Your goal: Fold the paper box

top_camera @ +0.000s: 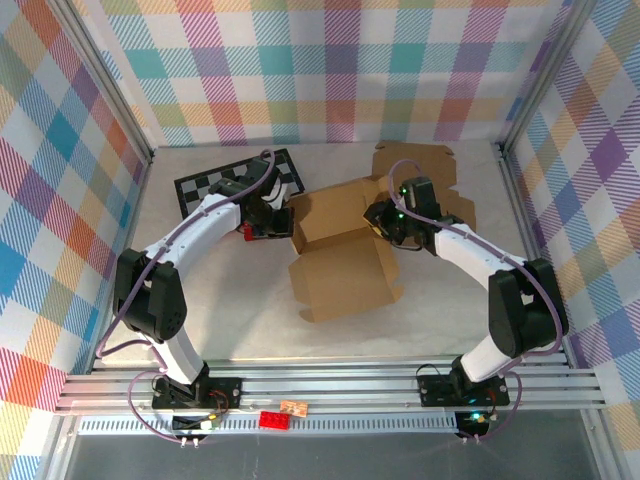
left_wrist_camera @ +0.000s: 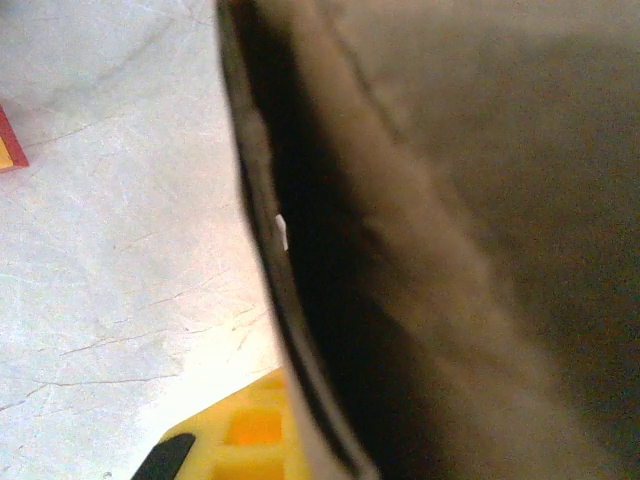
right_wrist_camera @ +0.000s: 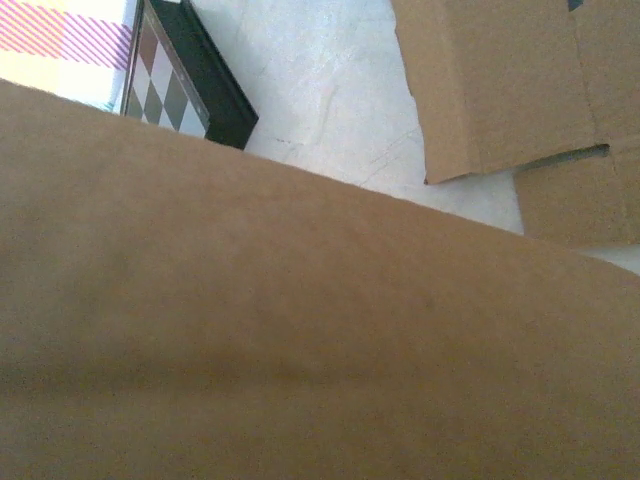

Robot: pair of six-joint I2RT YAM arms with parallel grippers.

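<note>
Box (top_camera: 340,250) half folded in the middle of the worktop (top_camera: 230,310), left hand (top_camera: 272,218) clenched at its left edge, right hand (top_camera: 382,222) at its right side, that grip impossible to tell

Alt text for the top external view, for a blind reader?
Two robot arms reach from the near edge to a partly folded brown paper box mid-table, left gripper at its left side, right gripper at its right. A checkerboard lies behind the left arm; a flat cardboard sheet lies back right.
</note>
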